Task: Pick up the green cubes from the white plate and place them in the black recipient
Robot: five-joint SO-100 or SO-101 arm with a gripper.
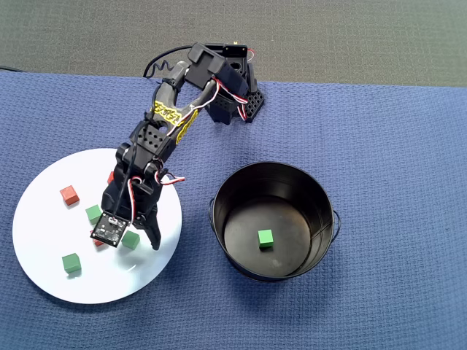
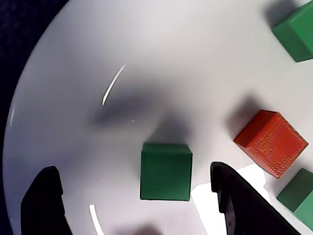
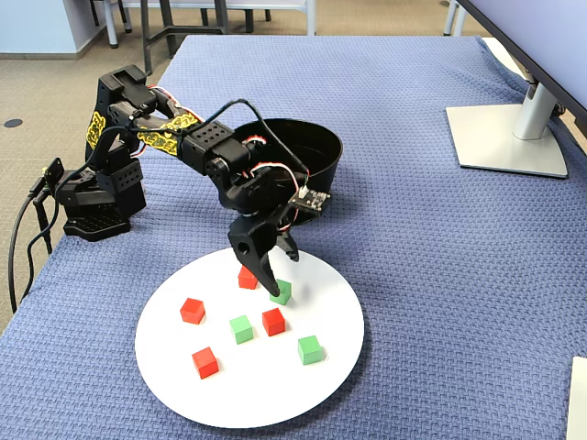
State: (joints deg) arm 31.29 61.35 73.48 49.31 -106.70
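Wrist view shows the gripper (image 2: 137,196) spread wide around a green cube (image 2: 166,171) at lower centre; the red cube (image 2: 271,143), right of it, might snag the right finger, I'd guess.

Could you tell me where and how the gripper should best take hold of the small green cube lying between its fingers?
Come straight down on the small matte green cube and clamp its two flat side faces. The open gripper already straddles it, and the red-orange cube stands clear.
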